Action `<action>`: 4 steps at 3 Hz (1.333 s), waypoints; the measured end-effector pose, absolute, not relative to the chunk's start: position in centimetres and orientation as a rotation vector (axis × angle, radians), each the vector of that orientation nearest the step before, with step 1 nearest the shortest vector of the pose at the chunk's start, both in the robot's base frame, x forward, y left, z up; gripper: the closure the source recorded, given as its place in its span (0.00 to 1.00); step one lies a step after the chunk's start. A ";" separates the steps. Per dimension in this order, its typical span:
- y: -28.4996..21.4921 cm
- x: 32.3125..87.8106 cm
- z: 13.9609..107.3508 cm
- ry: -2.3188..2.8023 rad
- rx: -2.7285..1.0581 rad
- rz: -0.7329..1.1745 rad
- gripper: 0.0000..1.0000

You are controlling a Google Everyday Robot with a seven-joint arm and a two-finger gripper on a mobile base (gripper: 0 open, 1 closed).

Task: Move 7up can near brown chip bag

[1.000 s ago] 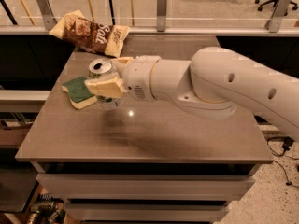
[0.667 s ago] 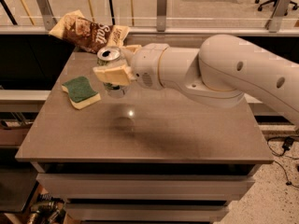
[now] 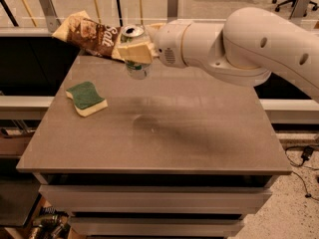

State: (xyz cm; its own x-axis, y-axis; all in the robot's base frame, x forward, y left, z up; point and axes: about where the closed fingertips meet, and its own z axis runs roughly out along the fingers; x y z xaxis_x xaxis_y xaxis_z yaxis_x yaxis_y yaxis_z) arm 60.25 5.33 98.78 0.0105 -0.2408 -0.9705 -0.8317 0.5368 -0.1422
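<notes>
Hanging in the air over the far left part of the worktop point(image 3: 199, 143), the pincer point(image 3: 133, 51) is pinching the 7up can point(image 3: 137, 69), its cream-coloured fingers point(image 3: 141, 53) pressed against the can's middle. The can sits roughly upright in that grip, silver pull-tab top facing up above the fingers and the lower body with its green lettering showing below them. The base of the can is clear of the worktop, and a soft dark shadow point(image 3: 145, 122) lies on the grey surface below the pincer, nearer the camera.

Immediately to the left of the pincer, and a little beyond it, lies the brown chip bag point(image 3: 89, 33), stretched along the far left corner of the worktop. Its dark middle carries the white "Salt" lettering, and its cream end closest to the pincer runs in behind the can and the fingers, so whether bag and can touch cannot be told. They are very near each other in any case.

Down and to the left of the pincer, well apart from it and closer to the camera, a sponge point(image 3: 86, 97) lies flat on the worktop, green face up over a cream underside.

From the right of the pincer comes the thick white arm point(image 3: 249, 46), crossing the far edge of the worktop to reach it
</notes>
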 end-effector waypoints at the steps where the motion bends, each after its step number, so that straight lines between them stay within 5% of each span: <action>1: 3.8 63.3 99.6 1.573 -0.910 0.574 1.00; 4: 4.1 71.5 97.0 1.621 -0.860 0.636 1.00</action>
State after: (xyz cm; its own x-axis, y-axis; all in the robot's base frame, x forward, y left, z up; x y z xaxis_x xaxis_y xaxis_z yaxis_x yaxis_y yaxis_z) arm 71.51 4.10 96.97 -0.0958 -0.1985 -0.9754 -0.8087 0.5869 -0.0400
